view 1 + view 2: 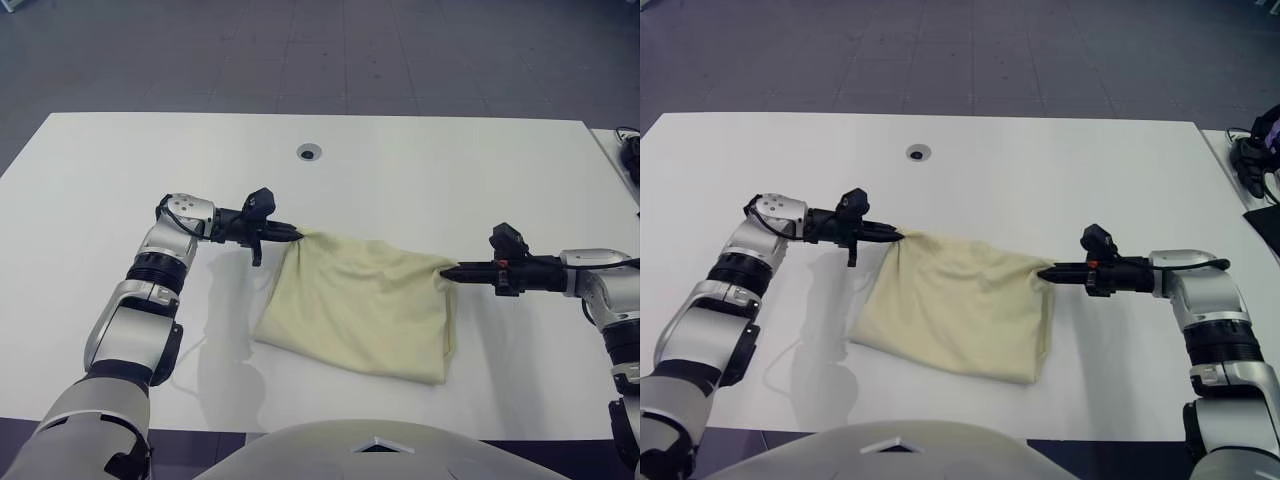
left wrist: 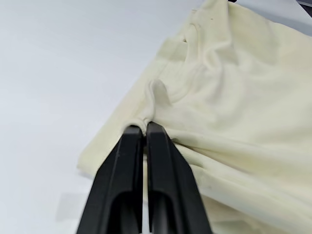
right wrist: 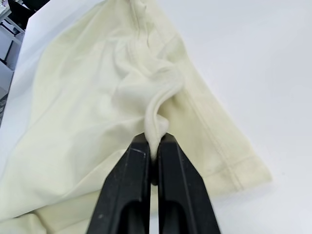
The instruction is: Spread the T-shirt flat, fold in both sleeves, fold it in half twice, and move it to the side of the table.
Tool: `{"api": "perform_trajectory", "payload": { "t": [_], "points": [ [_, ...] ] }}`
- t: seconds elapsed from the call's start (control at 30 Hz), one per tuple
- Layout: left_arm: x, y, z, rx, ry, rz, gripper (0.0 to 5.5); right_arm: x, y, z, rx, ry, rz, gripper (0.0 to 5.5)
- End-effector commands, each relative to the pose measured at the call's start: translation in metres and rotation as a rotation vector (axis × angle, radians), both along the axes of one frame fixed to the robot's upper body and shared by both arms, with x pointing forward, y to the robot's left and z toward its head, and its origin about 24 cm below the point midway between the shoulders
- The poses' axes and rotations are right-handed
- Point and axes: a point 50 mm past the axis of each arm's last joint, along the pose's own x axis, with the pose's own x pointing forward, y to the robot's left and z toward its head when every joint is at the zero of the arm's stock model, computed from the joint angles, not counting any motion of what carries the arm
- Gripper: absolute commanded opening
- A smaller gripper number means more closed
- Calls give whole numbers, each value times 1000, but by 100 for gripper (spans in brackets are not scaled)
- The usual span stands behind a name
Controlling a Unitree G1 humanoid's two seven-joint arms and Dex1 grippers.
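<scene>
T-shirt (image 1: 365, 305) in L tool (image 1: 297, 236), R tool (image 1: 447, 270)

The pale yellow T-shirt (image 1: 360, 300) is pulled taut along its far edge between two pinched corners, the rumpled rest laid on the white bench (image 1: 400, 170).

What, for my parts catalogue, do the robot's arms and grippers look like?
The left arm and right arm have rounded silver-grey shells with black joint rings. The left gripper and right gripper are black, each with two long flat tapering fingers and a small box on top; the right bears a small red mark.
</scene>
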Motion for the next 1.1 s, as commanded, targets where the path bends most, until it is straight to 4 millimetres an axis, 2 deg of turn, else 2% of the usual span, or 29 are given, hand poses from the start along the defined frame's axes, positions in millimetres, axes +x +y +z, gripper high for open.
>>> {"api": "perform_trajectory", "payload": {
  "t": [0.03, 0.1, 0.2, 0.33, 0.4, 0.47, 0.53, 0.57, 0.6, 0.63, 0.67, 0.73, 0.83, 0.93, 1.0, 1.1],
  "points": [
    [7, -4, -7, 46, -90, 79, 0, 5, -7, -8, -76, -39, -45, 1],
    [9, -4, -11, 52, -117, 130, 0, 10, -12, -11, -108, -72, -102, 36],
    [14, -2, -12, 48, -185, 244, 62, 25, -20, -5, -129, -174, -254, 87],
    [25, 7, 10, -91, -352, 421, 127, 42, -32, 15, -121, -377, -520, 148],
    [24, 10, 19, -135, -408, 430, 163, 41, -28, 21, -94, -433, -559, 183],
    [16, 7, 23, -154, -440, 373, 201, 33, -9, 25, -48, -448, -513, 219],
    [-1, -2, 18, -134, -432, 252, 237, 15, 16, 22, -30, -419, -408, 253],
    [-13, -7, 12, -106, -419, 186, 250, 5, 29, 19, -38, -400, -355, 230],
    [-24, -11, 4, -72, -408, 141, 265, -3, 39, 16, -57, -388, -310, 231],
    [-31, -14, -2, -36, -407, 108, 242, -10, 45, 13, -85, -384, -285, 217],
    [-37, -16, -9, 13, -414, 75, 242, -15, 47, 9, -135, -388, -259, 200],
    [-46, -17, -23, 117, -434, 35, 202, -22, 45, -1, -311, -411, -208, 165],
    [-54, -13, -38, 258, -457, -22, 233, -28, 39, -14, -607, -484, -103, 197],
    [-64, -6, -48, 333, -450, -42, 290, -21, 36, -23, -783, -576, -10, 254],
    [-71, -3, -53, 365, -439, -55, 322, -18, 33, -25, -857, -644, 65, 286],
    [-73, 2, -54, 405, -454, -57, 366, -23, 41, -23, -817, -705, 192, 330]
  ]
}}
